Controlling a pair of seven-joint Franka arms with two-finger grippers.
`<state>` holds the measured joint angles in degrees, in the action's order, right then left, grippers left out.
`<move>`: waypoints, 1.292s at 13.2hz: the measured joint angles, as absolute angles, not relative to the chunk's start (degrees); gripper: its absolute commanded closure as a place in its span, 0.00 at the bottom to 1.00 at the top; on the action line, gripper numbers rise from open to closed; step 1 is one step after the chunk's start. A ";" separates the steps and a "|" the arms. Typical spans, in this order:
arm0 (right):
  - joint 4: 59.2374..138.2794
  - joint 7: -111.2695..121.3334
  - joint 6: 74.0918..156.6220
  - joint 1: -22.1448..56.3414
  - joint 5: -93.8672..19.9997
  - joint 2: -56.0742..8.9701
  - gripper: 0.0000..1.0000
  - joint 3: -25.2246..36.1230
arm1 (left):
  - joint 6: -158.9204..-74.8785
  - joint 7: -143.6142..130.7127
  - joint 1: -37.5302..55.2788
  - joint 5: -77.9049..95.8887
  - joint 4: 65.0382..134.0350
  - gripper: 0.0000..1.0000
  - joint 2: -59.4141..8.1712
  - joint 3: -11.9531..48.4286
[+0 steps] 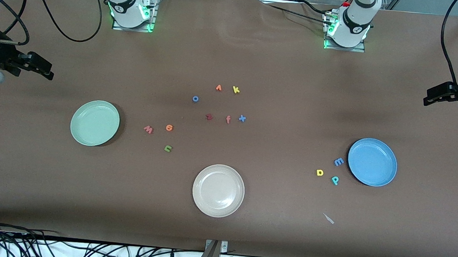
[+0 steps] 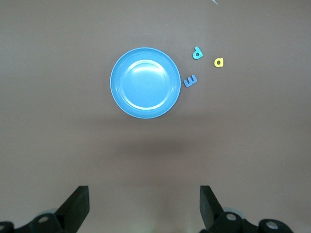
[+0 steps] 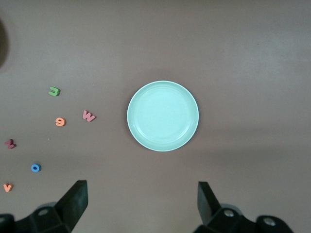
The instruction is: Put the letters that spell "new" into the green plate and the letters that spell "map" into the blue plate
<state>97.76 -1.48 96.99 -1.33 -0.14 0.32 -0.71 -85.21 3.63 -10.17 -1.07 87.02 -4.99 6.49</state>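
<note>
Letters (image 1: 168,128) (image 1: 335,180) beside empty plates (image 1: 94,122) (image 1: 372,162)

Showing plain brown across the table (image 1: 281,67), unpatterned. Showing pale mint green on the green plate (image 1: 94,122), sky blue on the blue plate (image 1: 372,162), cream white on the third plate (image 1: 218,190), all without pattern. Showing salmon pink on the w (image 1: 148,129), orange on the rounded e (image 1: 169,127), green on the n (image 1: 167,148). Showing blue on the m (image 1: 338,161), yellow on the a (image 1: 320,172), teal on the p (image 1: 335,180). Showing orange on the pointed letter (image 1: 218,88), yellow on the k (image 1: 236,89), blue on the o (image 1: 195,98) and the x (image 1: 242,118), dark red on another letter (image 1: 209,117), pinkish on the f (image 1: 228,119). Showing black on the left gripper (image 2: 143,206) and the right gripper (image 3: 141,204).
</note>
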 measured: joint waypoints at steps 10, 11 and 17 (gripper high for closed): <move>97.85 -1.49 94.95 -0.50 -1.68 -4.13 0.00 -1.57 | -85.21 3.63 -10.18 -1.07 87.01 0.00 -5.01 6.64; 97.87 -1.10 94.74 0.62 -1.67 -4.92 0.00 -1.97 | -85.20 3.63 -10.18 -1.07 87.00 0.00 -5.01 6.65; 98.20 0.71 97.43 11.66 -0.61 -11.15 0.00 -2.77 | -89.44 3.60 -10.17 -0.39 86.99 0.00 -6.39 6.71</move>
